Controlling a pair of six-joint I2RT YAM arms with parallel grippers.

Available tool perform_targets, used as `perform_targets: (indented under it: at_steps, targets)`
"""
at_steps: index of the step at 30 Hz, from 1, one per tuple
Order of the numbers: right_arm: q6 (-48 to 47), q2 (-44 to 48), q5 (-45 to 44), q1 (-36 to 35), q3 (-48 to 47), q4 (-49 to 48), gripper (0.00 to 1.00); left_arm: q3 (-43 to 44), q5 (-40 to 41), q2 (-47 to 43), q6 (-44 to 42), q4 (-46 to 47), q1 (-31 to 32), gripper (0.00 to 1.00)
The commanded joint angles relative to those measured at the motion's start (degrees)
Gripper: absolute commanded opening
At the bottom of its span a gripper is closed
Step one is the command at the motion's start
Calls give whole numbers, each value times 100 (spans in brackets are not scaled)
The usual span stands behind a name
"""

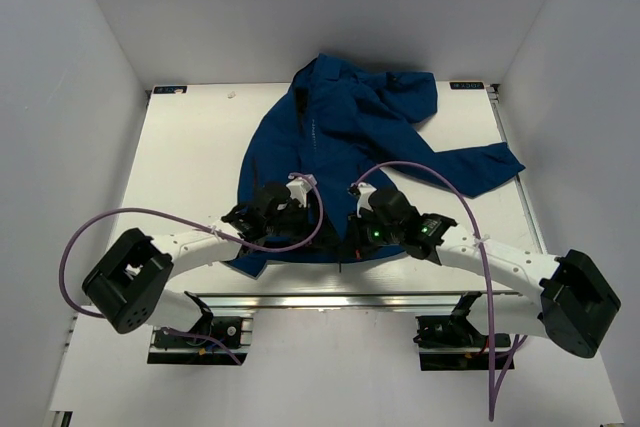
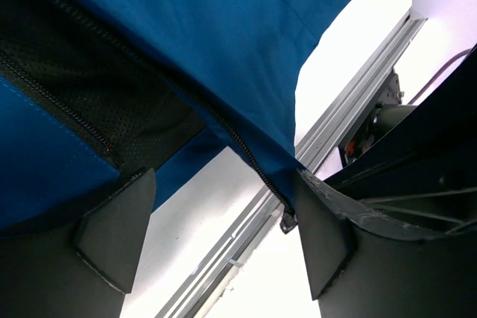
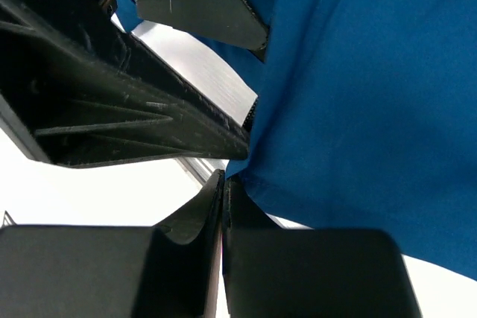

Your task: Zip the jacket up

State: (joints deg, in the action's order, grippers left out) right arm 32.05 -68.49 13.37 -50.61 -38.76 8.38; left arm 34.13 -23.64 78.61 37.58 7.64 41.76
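Observation:
The royal-blue jacket (image 1: 350,127) lies spread on the white table, its bottom hem toward the arms. My left gripper (image 1: 308,220) is at the hem, open, with the jaws wide apart. In the left wrist view (image 2: 223,178) the jacket (image 2: 223,27) hangs between them. Its dark zipper line (image 2: 186,94) ends in a small metal piece (image 2: 288,221) beside the right finger, and black mesh lining (image 2: 89,87) shows. My right gripper (image 1: 352,232) is shut on the jacket's hem corner (image 3: 257,169), right next to the left gripper.
An aluminium rail (image 1: 340,299) runs along the table's near edge, just under the hem, and shows in the left wrist view (image 2: 246,236). Purple cables (image 1: 100,222) loop over both arms. White walls enclose the table. A sleeve (image 1: 480,167) stretches to the right.

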Motion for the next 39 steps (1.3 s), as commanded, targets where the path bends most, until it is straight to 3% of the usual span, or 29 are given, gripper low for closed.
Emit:
perform_targets:
  at_steps: [1, 12, 19, 26, 39]
  targets:
    - [-50, 187, 263, 112, 36, -329, 0, 120, -229, 32, 12, 185, 60, 83]
    - [-15, 169, 386, 306, 167, -346, 0, -275, -89, -627, 250, 335, 61, 91]
    - [-32, 222, 448, 359, 202, -381, 0, -486, 17, -803, 320, 176, 61, 91]
    - [-68, 292, 623, 368, 290, -478, 0, -364, -9, -514, 460, 475, 69, 88]
    - [-199, 354, 711, 359, 369, -495, 0, 138, -220, 480, 636, 853, 113, 70]
